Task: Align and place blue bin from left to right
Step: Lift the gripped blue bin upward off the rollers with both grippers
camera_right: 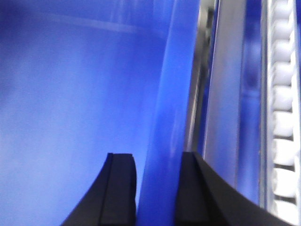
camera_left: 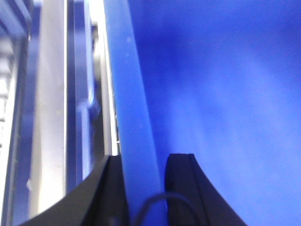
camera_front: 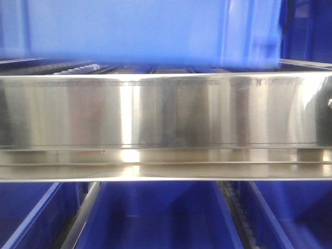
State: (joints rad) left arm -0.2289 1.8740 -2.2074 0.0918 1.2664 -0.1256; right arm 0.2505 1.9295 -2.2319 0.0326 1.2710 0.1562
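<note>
Gripping, left arm: left gripper [camera_left: 143,193] is closed on one thin upright wall of the blue plastic bin [camera_left: 225,94]. The black fingers [camera_left: 181,188] sit one on each face and the wall fills the gap between them.
Gripping, right arm: right gripper [camera_right: 157,193] is clamped the same way on a wall of the bin, with the bin's inside on the view's left.
Bin position: it is held up off the steel roller shelf [camera_front: 78,68] at the shelf's front edge, directly above the brushed front rail [camera_front: 166,114]. It spans from the front view's left side to past centre, and its lower edge is blurred.
Beside the right-held wall: a steel strip [camera_right: 225,117], then a row of white rollers [camera_right: 282,117] just outside it.
Lower level: other blue bins [camera_front: 155,218] stand side by side under the rail, with roller tracks between them.
</note>
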